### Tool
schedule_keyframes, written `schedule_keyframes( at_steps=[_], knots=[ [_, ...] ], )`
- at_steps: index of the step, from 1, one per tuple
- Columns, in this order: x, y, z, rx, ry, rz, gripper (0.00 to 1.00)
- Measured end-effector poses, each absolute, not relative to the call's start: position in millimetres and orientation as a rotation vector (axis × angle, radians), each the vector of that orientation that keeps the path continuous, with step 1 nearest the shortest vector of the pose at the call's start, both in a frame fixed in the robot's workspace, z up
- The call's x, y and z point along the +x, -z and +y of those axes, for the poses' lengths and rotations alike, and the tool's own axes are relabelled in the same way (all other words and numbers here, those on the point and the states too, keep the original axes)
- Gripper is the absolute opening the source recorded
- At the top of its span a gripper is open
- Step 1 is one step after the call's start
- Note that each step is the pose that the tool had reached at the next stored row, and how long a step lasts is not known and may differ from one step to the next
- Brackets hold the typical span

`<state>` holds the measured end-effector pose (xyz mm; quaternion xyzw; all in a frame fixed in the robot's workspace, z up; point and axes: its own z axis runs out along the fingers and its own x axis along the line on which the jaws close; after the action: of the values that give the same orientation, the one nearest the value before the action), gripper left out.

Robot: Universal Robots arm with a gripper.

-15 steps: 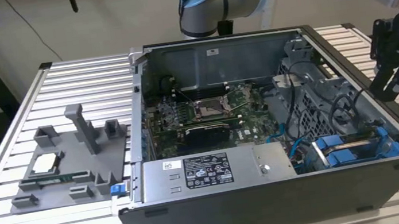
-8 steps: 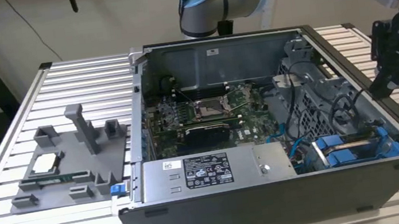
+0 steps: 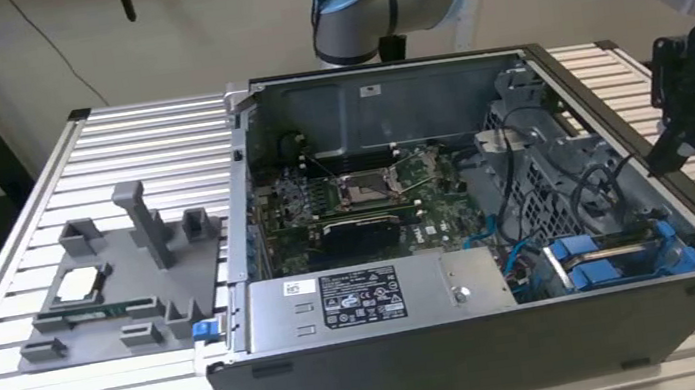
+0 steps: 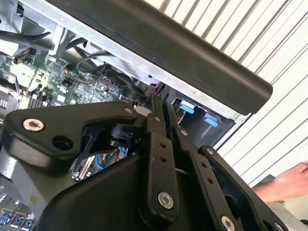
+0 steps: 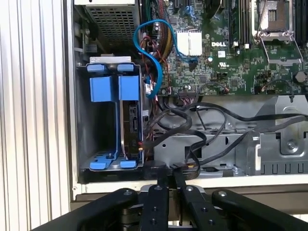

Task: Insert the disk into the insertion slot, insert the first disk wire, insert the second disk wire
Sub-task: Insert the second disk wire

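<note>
The disk [image 5: 131, 122] sits edge-on inside the insertion slot [image 5: 91, 130], its bright blue carrier [image 5: 113, 89] framing it. In the exterior view the disk's blue carrier [image 3: 605, 260] shows in the case's near corner on the exterior view's right. A blue wire [image 5: 144, 45] loops from the motherboard down to the bay, and black wires [image 5: 173, 120] curl beside the disk's connector end. My gripper [image 5: 167, 175] hovers over the case wall next to the bay with its fingers pressed together. A black wire lies right at the fingertips; whether it is pinched I cannot tell. The gripper [image 3: 660, 164] [image 4: 161, 103] appears in the other two views as well.
The open computer case [image 3: 504, 356] lies on a slatted metal table. A grey power supply [image 3: 348, 301] fills its near side, with the motherboard [image 3: 362, 198] behind it. A perforated cage [image 5: 113, 21] adjoins the bay. A grey fixture tray [image 3: 117, 286] stands at the exterior view's left. A hand [image 4: 288, 183] rests nearby.
</note>
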<state>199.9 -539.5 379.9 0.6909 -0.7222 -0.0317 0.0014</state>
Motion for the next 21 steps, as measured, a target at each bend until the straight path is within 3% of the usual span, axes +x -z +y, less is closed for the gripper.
schedule_keyframes(
  at_steps=[21],
  knots=[
    [152, -390, -540, 2.183, 0.078, -2.281, 0.16]
  ],
)
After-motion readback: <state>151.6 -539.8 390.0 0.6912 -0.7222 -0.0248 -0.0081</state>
